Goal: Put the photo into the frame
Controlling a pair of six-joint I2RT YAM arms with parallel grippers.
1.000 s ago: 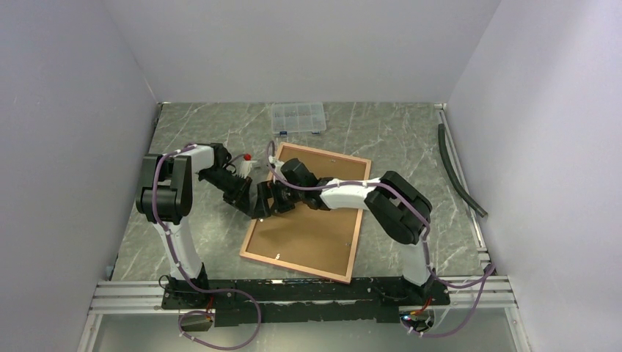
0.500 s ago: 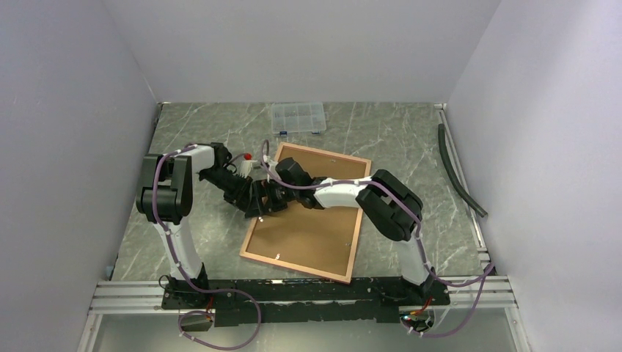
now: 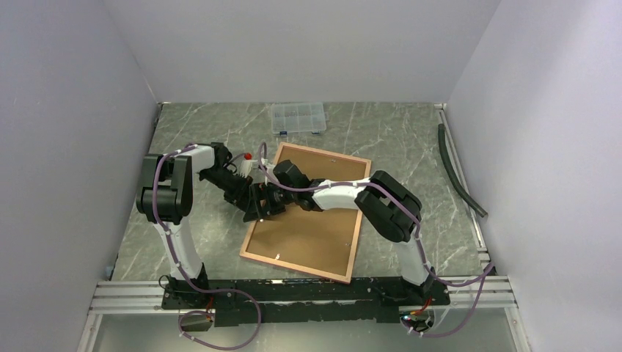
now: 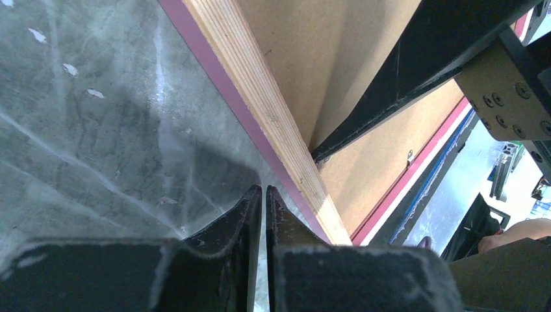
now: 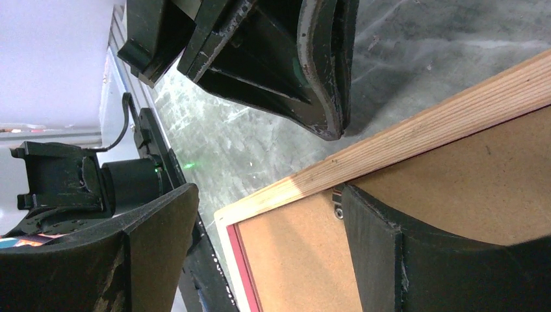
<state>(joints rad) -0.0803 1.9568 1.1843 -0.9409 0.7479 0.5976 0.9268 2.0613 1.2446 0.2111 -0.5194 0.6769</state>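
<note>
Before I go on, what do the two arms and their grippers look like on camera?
The left arm and right arm both have white tubular links joined by bulky black joint housings, with thin purple cables clipped along them down to the bases. The left gripper and right gripper are matte black, their broad flat fingers scuffed pale along the edges. No markings show.

The frame (image 3: 308, 235) shows a cork-brown back, pale striped wood rim and pink edge; the tabletop (image 3: 411, 139) is dark grey-green marble veined white.
</note>
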